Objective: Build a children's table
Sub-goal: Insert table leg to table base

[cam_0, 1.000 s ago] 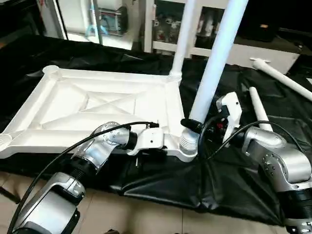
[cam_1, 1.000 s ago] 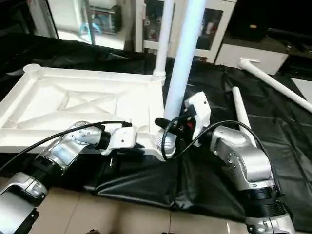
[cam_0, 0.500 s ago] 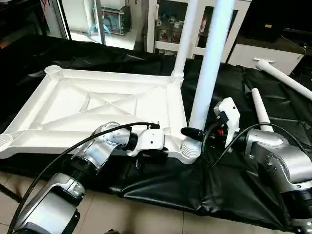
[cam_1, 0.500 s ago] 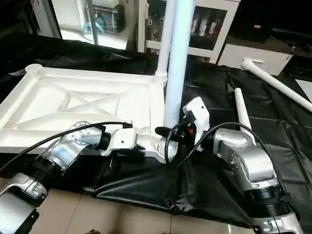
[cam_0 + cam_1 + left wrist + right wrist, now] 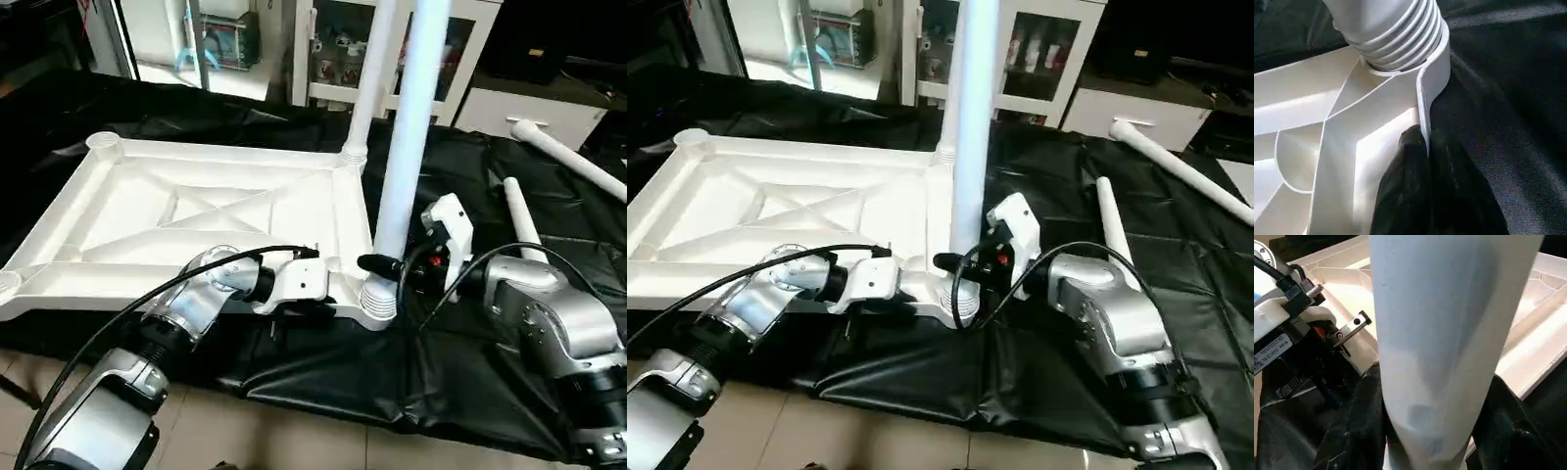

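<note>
White leg (image 5: 407, 147) upright in tabletop (image 5: 147, 211) near corner socket, my right pincer (image 5: 384, 266) clamped round it, my left pincer (image 5: 1422, 161) pinching tabletop rim.

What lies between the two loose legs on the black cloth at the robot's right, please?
Only bare black cloth. The shorter-looking loose leg and the far loose leg lie apart, with nothing between them. The left eye view shows this.

I read this as an indoor robot lab or test room: a wrinkled black cloth sheet (image 5: 470, 372) covers the work table above the pale tiled floor (image 5: 294, 431), and at the far side stands a white glass-door cabinet (image 5: 460, 59) holding small bottles.
</note>
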